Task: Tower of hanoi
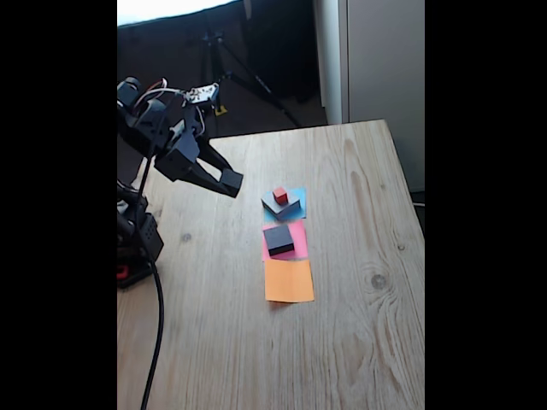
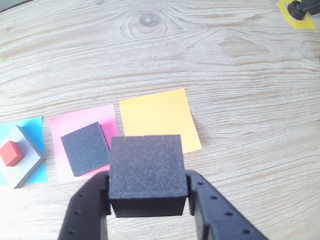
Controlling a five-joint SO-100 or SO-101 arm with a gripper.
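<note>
Pale pine table (image 1: 359,342) stood before a dark tripod (image 1: 218,64); the gripper (image 2: 147,200) clamped a black cube (image 2: 146,172) above bare wood, left of the papers.

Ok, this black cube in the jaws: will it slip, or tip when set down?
The black cube has grainy matte faces, so slipping seems unlikely. Its flat square sides suggest it will sit stable and not roll. It keeps crisp edges under the jaws' squeeze, so it is probably stiff.
</note>
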